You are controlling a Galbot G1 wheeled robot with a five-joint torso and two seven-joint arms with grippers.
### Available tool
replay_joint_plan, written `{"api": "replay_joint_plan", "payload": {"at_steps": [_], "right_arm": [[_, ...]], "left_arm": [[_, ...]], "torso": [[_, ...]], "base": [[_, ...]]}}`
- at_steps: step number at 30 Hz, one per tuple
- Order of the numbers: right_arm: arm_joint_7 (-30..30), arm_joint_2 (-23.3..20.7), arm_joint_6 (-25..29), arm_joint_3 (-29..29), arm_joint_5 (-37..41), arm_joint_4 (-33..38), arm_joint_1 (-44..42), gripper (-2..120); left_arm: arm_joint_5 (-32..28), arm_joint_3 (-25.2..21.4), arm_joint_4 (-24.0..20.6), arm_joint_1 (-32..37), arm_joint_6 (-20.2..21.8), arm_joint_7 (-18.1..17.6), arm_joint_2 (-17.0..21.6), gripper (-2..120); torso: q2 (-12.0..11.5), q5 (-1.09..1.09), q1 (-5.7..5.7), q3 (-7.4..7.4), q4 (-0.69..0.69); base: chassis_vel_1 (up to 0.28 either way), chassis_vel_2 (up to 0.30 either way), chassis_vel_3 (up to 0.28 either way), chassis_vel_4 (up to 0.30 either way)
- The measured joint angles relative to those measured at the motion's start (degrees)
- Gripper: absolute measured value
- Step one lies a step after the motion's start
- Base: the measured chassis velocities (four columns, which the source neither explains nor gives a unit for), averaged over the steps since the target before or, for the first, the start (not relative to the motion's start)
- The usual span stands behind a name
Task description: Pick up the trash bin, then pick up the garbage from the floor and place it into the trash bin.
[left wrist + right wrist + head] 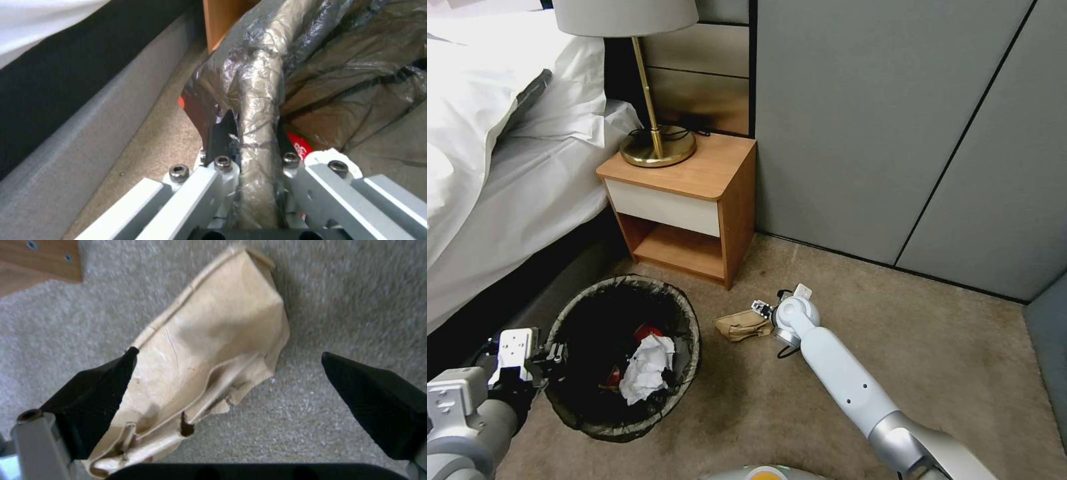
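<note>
Trash bin [620, 413]: lower left of frame, rim clamped in left hand [253, 160]. Tan paper bag [743, 325]: carpet, centre frame, between the spread fingers of right hand [227, 373]. Advise centring before closing.

We note a wooden nightstand [694, 177] standing against the grey wall panels [894, 120], bearing a brass lamp [657, 143] with a pale shade. Just beside it we record a bed [507, 180] with white bedding. Tan carpet [960, 347] covers the floor.
</note>
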Motion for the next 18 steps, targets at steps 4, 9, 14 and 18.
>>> {"api": "replay_joint_plan", "payload": {"at_steps": [4, 9, 14, 18], "right_arm": [[-0.5, 0.4, 0.1, -0.1, -0.3, -0.7, 0.0, 100], [-1.0, 0.9, 0.6, -0.8, -0.4, -1.9, 0.2, 100], [-1.2, 1.2, 1.2, -1.9, -0.4, -2.7, 0.2, 100], [-1.5, 1.6, 1.6, -2.4, -0.4, -3.3, 0.2, 100]], "left_arm": [[0.0, 0.0, 0.0, 0.0, 0.0, 0.0, 0.0, 1], [0.0, 0.1, 0.0, 0.0, 0.0, 0.0, 0.0, 1], [0.0, 0.2, 0.0, 0.0, 0.0, 0.1, 0.1, 1], [0.0, 0.2, 0.0, 0.0, 0.0, 0.1, 0.1, 1]], "torso": [[0.0, 0.00, 0.00, 0.00, 0.00], [0.0, 0.00, 0.00, 0.00, 0.00], [0.0, 0.00, 0.00, 0.00, 0.00], [0.0, 0.00, 0.00, 0.00, 0.00]], "base": [[0.000, 0.000, 0.000, 0.000], [0.000, 0.000, 0.000, 0.000], [0.000, 0.000, 0.000, 0.000], [0.000, 0.000, 0.000, 0.000]]}}
